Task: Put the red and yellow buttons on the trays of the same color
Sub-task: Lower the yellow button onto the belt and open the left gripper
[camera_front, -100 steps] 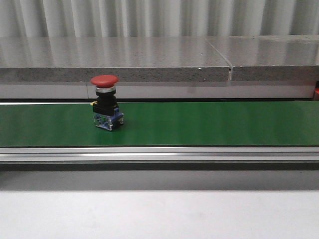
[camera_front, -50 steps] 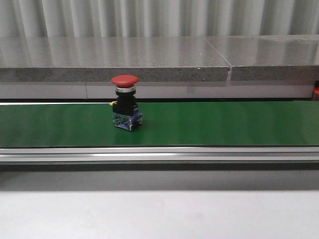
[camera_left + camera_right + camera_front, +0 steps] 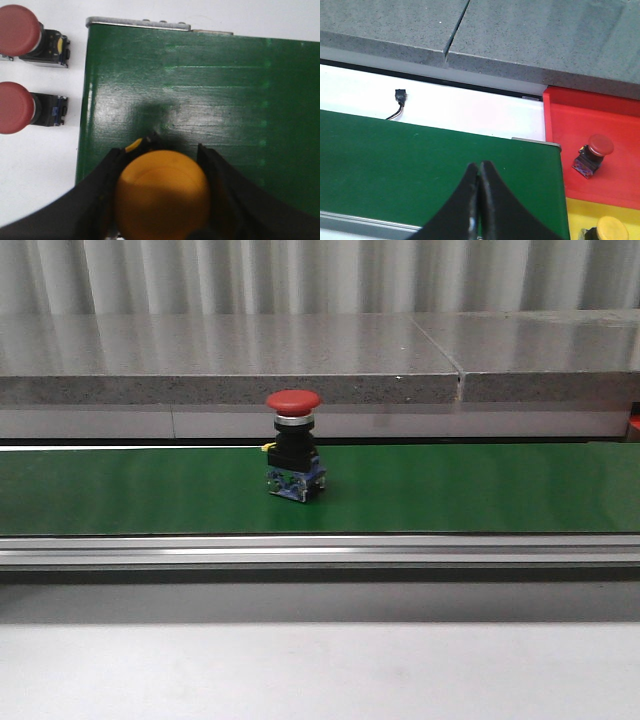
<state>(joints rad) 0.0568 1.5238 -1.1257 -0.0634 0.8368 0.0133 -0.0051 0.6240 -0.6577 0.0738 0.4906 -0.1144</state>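
Observation:
A red button (image 3: pixel 294 445) stands upright on the green belt (image 3: pixel 480 490) in the front view, a little left of centre; no gripper shows there. My left gripper (image 3: pixel 162 152) is shut on a yellow button (image 3: pixel 162 195) over the belt's end (image 3: pixel 210 95). Two more red buttons (image 3: pixel 17 31) (image 3: pixel 17 107) lie on the white table beside that end. My right gripper (image 3: pixel 479 167) is shut and empty above the belt's other end (image 3: pixel 420 160). Beyond it, the red tray (image 3: pixel 575 125) holds a red button (image 3: pixel 592 154), and the yellow tray (image 3: pixel 577 220) holds a yellow button (image 3: pixel 610 230).
A grey stone ledge (image 3: pixel 300 360) runs behind the belt, and an aluminium rail (image 3: pixel 320 552) runs along its front. A small black cable plug (image 3: pixel 400 97) lies on the white surface behind the belt.
The red button has travelled to the right along the belt, from the left part toward the centre, staying upright.

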